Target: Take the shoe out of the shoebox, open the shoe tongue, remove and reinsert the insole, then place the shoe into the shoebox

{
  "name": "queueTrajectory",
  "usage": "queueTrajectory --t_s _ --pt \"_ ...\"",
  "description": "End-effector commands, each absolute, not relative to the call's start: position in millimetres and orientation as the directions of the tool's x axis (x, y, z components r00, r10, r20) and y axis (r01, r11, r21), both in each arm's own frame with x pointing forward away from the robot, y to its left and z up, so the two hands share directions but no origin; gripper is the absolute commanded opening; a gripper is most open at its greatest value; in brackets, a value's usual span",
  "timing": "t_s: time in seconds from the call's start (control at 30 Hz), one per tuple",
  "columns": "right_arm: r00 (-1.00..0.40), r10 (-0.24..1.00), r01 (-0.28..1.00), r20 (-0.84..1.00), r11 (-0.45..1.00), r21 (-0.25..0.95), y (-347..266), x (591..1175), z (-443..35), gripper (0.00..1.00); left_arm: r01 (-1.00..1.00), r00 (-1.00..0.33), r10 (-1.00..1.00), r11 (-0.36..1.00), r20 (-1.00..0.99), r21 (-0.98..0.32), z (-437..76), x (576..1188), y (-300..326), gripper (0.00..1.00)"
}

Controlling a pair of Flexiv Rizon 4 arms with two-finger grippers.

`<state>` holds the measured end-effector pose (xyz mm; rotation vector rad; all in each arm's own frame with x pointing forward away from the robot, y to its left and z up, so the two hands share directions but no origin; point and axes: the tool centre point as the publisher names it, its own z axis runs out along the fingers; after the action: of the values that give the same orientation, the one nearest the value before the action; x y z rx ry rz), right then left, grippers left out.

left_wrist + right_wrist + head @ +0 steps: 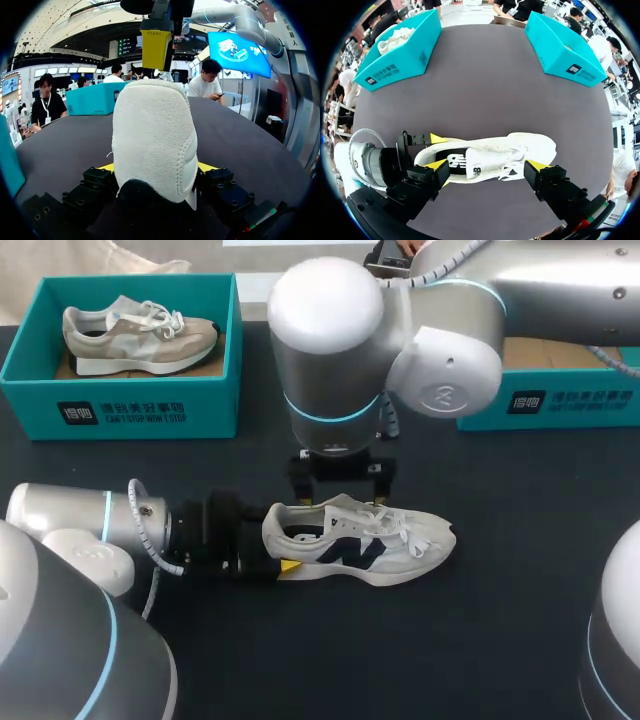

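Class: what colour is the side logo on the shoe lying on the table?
The logo is dark navy on the white shoe; clearest in the head view.

Bright, even light from above leaves only soft shadows around the shoe on the dark table.

Left fingers clamped, right fingers spread.

Black table: shoe, two shoeboxes
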<state>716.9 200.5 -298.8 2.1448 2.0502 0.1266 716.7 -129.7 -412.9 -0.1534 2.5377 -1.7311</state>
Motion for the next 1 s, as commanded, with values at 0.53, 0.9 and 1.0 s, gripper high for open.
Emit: queueTrajectory --t_s 0.53,0.9,1.0 --pt "0.18 0.959 0.977 -0.218 -0.148 0.155 210.1 700.3 -349.3 1.0 -0.046 -0.993 -0.119 0.364 0.003 -0.93 -416.8 715.9 -129.7 0.0" --pt "0.303 0.891 0.946 -0.338 -0.238 0.222 215.4 699.0 -364.4 1.0 -0.046 -0.993 -0.119 0.364 0.003 -0.93 -416.8 715.9 -129.7 0.0" --pt "0.335 0.862 0.936 -0.382 -0.258 0.238 208.3 697.4 -366.3 1.0 -0.046 -0.993 -0.119 0.364 0.003 -0.93 -416.8 715.9 -129.7 0.0"
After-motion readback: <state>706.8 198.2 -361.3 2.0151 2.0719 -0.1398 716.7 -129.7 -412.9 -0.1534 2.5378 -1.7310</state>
